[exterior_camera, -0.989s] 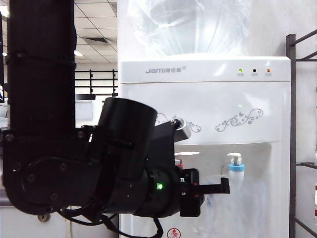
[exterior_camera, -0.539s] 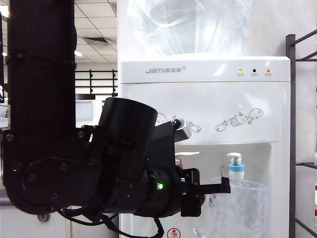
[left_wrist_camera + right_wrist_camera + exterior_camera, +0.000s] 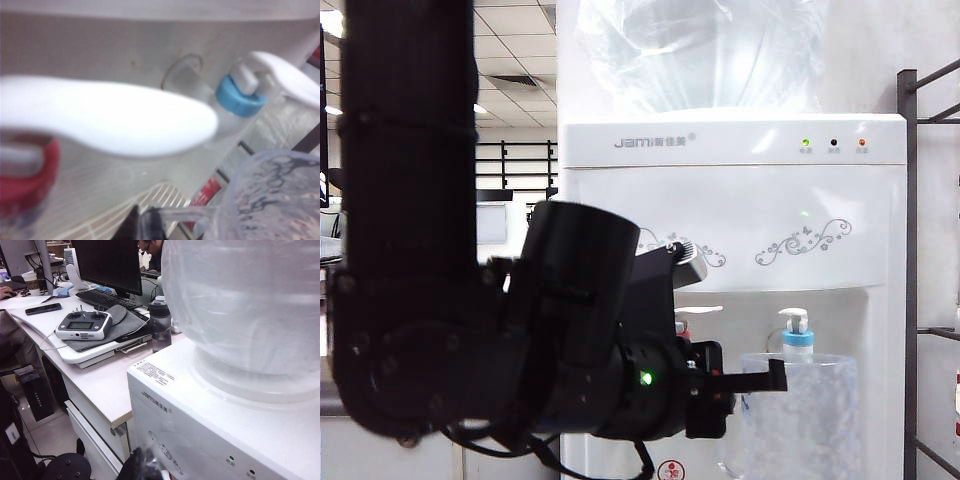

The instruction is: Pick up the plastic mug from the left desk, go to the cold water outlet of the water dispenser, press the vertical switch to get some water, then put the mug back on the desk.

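The room is an office with a panelled ceiling and strip lights. In the right wrist view, the left desk [image 3: 100, 385] shows a smooth cream top with a thick edge and a grey-white drawer; on it stand a dark lidded bottle [image 3: 161, 325], a remote controller [image 3: 83, 325] on a grey cloth, a phone [image 3: 43, 308], a keyboard [image 3: 105, 298] and a monitor [image 3: 106, 262].

The water dispenser [image 3: 760, 220] is a glossy white cabinet with grey floral swirls, three small lights and a clear bottle on top. The left gripper [image 3: 775, 375] is clamped on the plastic mug [image 3: 800, 415], clear and dimpled, held just in front of the cold water outlet [image 3: 797, 340], whose blue collar carries the long white vertical switch [image 3: 793, 320]. The red-collared tap [image 3: 25, 175] carries a long white lever [image 3: 107, 117].

The right gripper [image 3: 142, 467] hangs beside the dispenser's top; its jaws are shut.
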`<state>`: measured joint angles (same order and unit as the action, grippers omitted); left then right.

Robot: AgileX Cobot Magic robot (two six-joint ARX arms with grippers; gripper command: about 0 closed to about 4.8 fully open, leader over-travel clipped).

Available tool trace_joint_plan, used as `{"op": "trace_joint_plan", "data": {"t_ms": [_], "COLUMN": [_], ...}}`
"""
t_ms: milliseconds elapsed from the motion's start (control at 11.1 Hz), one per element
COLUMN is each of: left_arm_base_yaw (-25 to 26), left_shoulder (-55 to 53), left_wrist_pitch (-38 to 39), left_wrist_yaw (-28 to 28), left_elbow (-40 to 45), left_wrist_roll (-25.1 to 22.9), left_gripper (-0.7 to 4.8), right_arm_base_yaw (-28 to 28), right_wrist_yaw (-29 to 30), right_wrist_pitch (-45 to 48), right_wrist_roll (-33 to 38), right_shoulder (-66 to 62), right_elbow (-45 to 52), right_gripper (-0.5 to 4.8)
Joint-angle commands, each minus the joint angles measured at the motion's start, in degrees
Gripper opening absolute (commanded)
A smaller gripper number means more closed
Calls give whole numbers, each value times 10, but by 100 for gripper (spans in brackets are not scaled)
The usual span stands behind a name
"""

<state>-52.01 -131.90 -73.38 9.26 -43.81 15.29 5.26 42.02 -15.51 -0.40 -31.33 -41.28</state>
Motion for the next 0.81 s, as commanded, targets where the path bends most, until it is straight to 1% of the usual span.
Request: {"op": "trace_joint_plan", "data": {"t_ms": [90,180,359,449,629,719,809], "left_arm_base_yaw": [-21,-40,-44,-42,-41,-37,-36], "left_shoulder": [-55,-58,-58,-60,-60,-60,-60], "left_wrist_pitch": [-32,-3,23,53,61,83,80], "left_wrist_yaw": [37,125,143,141,141,137,141], "left_elbow": [-73,-98,-106,-111,-111,-111,-111], "left_wrist_roll": [2,4,4,5,12,13,12], "left_gripper": [-7,-7,-7,-7,-7,-7,-7], "right_arm_base_yaw": [0,0,0,1,0,1,1], "right_wrist_yaw": [1,1,1,1,1,1,1], "right_wrist_pitch": [5,8,8,8,10,12,12], "right_wrist_roll": [-1,-1,-1,-1,-1,-1,-1], "right_shoulder": [1,1,2,3,7,7,9], "right_elbow": [-2,-2,-2,-2,-2,-2,-2], "right_gripper": [-6,-6,-6,-6,-6,-6,-5]}}
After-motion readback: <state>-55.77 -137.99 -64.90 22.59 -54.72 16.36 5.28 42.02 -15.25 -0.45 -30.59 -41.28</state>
